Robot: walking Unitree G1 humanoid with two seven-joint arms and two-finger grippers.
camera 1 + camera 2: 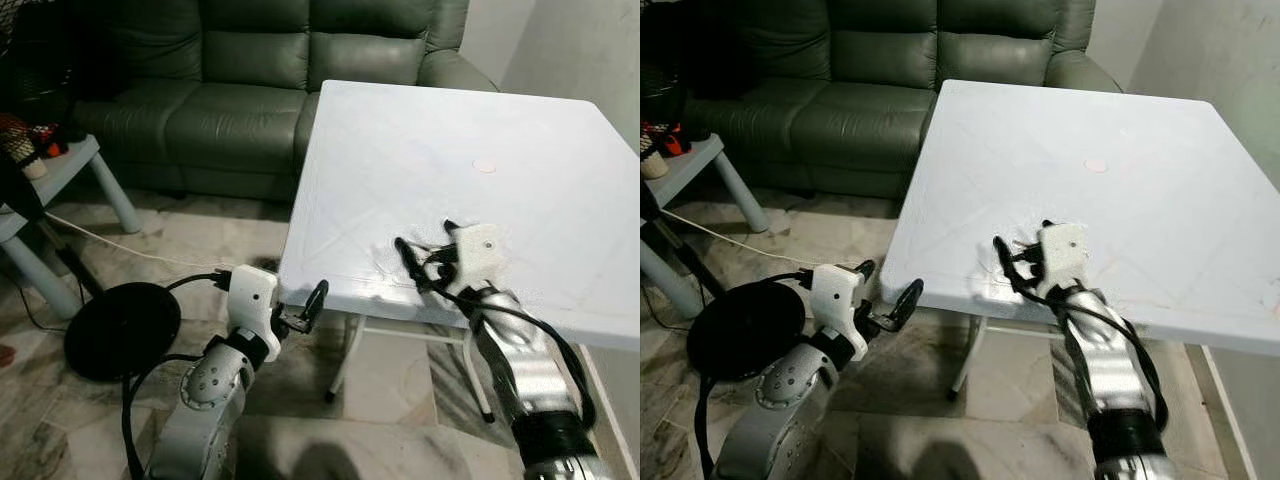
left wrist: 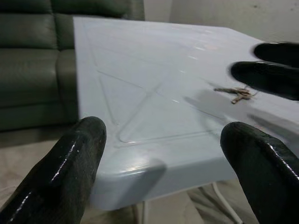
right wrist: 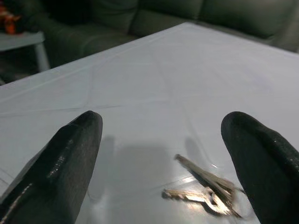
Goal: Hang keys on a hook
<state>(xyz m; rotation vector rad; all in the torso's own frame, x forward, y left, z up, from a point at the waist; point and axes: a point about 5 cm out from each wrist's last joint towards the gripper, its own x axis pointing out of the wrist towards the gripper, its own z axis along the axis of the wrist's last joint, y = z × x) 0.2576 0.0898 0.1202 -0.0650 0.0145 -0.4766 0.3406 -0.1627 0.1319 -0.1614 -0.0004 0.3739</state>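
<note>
A small bunch of silver keys (image 3: 205,192) lies flat on the white table (image 1: 430,140), near its front edge. My right gripper (image 1: 428,248) is open just above the table, its two black fingers spread to either side of the keys (image 2: 236,94) without touching them. My left gripper (image 1: 300,308) is open too. It hangs at the table's front left corner, level with the edge, and holds nothing. In the left wrist view the right gripper's fingers (image 2: 268,74) are seen beside the keys.
A dark green sofa (image 1: 250,90) stands behind the table. At the far left is a pale blue side table (image 1: 60,170). A black round base (image 1: 120,328) and cables (image 1: 130,250) lie on the tiled floor. A wall (image 1: 590,50) stands to the right.
</note>
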